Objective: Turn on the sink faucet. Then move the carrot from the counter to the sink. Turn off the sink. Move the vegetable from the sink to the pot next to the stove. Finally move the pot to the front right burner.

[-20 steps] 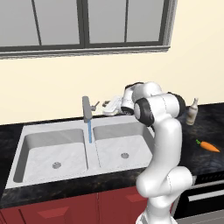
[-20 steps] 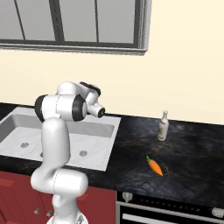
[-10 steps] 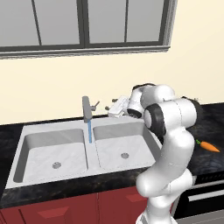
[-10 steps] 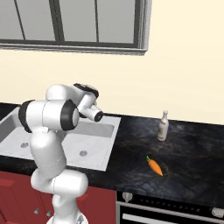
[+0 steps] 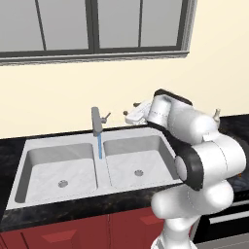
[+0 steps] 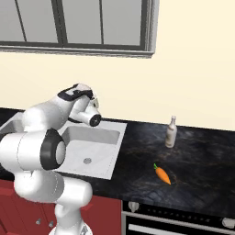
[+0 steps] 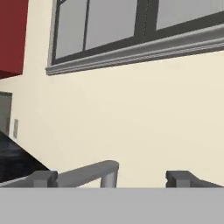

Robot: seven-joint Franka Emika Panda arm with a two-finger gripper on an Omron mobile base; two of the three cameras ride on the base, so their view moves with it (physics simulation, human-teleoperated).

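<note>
One relation governs next move: carrot lies on worktop well right of sink; gripper, fingers apart, empty, sits by faucet. Water running. Carrot axis diagonal, stem toward back-left.

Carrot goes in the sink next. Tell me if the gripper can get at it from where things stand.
Probably yes. The carrot lies alone on open counter, the bottle well behind it. The open gripper must swing over from the faucet.
</note>
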